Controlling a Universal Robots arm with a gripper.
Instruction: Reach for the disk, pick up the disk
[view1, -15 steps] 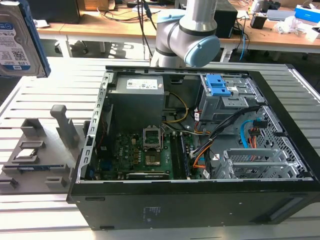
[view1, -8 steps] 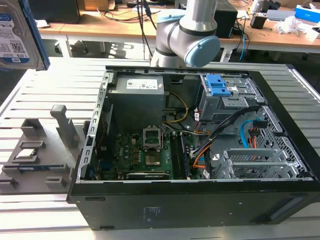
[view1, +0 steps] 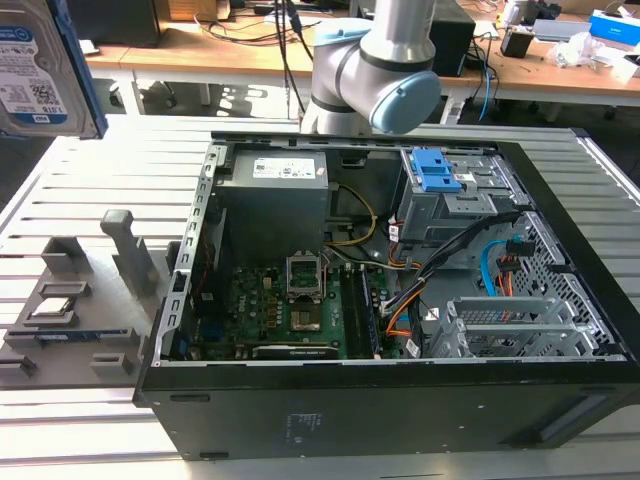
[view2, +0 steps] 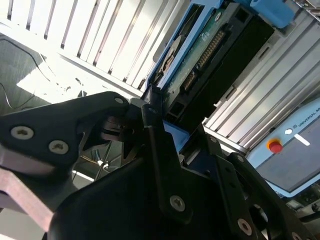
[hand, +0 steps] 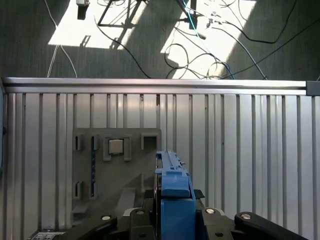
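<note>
The end effector (view2: 172, 125) was clamped on the disk (view2: 210, 50). In the second wrist view its black fingers (view2: 155, 130) pressed on either side of the drive, whose green circuit board and blue side rail faced the camera. In the first wrist view the disk (hand: 175, 195) appeared edge-on as a blue rail between the fingers. It hung clear above the slatted metal surface (hand: 250, 150), over the edge of a grey holder (hand: 125, 165) with a square silver chip (hand: 116, 146) in one of its slots.

In the exterior view the disk (view1: 35, 65) sat in the upper left of the frame, partly cut off by the frame's edge, with its white-and-blue label turned to the camera and a blue rail along its side. It was raised well above the surface (view1: 100, 170). The arm (view1: 385, 60) stood at top centre, behind an open black computer case (view1: 400, 400) that lay on its side. Inside the case were a motherboard (view1: 300, 310), a grey power supply (view1: 275, 195) and, in the upper right, blue brackets (view1: 435, 170). The holder (view1: 70, 300) lay at the lower left, just beside the case, with a chip (view1: 55, 305) on it. A wooden desk (view1: 250, 45) ran across the background.
</note>
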